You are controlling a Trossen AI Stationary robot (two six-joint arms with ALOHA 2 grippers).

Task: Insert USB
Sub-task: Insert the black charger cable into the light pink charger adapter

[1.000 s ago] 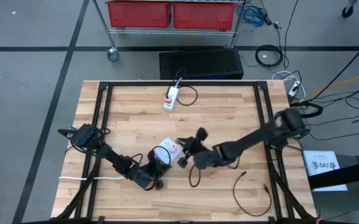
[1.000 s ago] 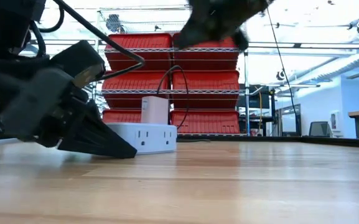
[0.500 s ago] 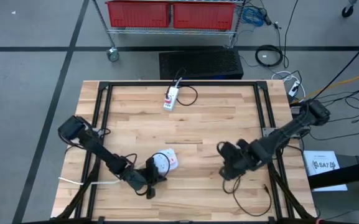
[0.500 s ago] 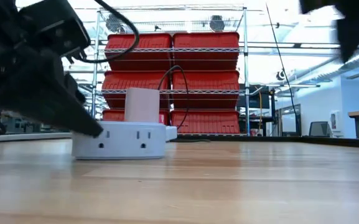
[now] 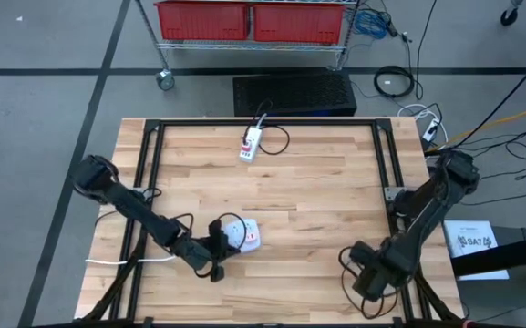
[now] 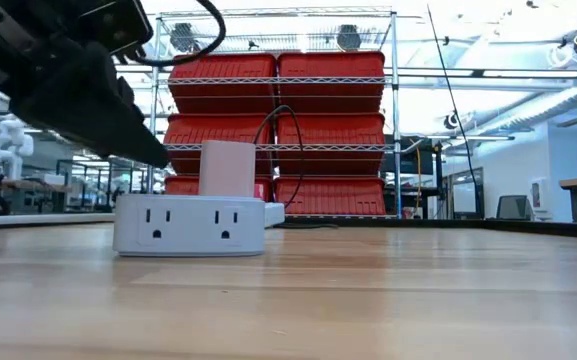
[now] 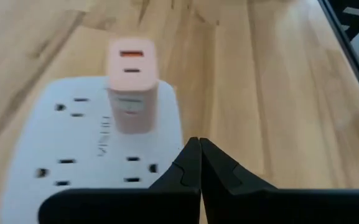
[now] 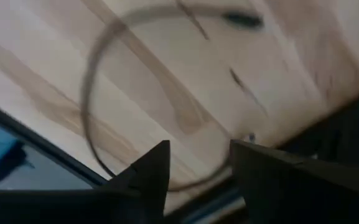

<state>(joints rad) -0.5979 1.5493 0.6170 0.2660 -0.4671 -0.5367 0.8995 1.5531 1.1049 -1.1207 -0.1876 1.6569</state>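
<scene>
A: High view — where was the power strip (image 5: 240,235) seen?

B: It was seen lying flat on the wooden surface (image 5: 317,182), toward the near edge, left of centre. A pale charger block (image 6: 226,168) was found plugged upright into its top, with an orange USB port visible on the block in the left wrist view.

A: And the left hand (image 5: 213,256)?

B: It was placed just beside the strip, on its near-left side. In the left wrist view its fingers (image 7: 199,163) were shown pressed together, with nothing held.

A: Was the cable located?

B: A dark cable (image 5: 369,290) was seen looped on the surface at the near right corner. The right hand (image 5: 372,274) was held over that loop; its fingers (image 8: 151,171) were seen parted, with nothing gripped between them.

A: Anything else on the surface?

B: A second white strip (image 5: 251,144) was noted near the far edge.
</scene>
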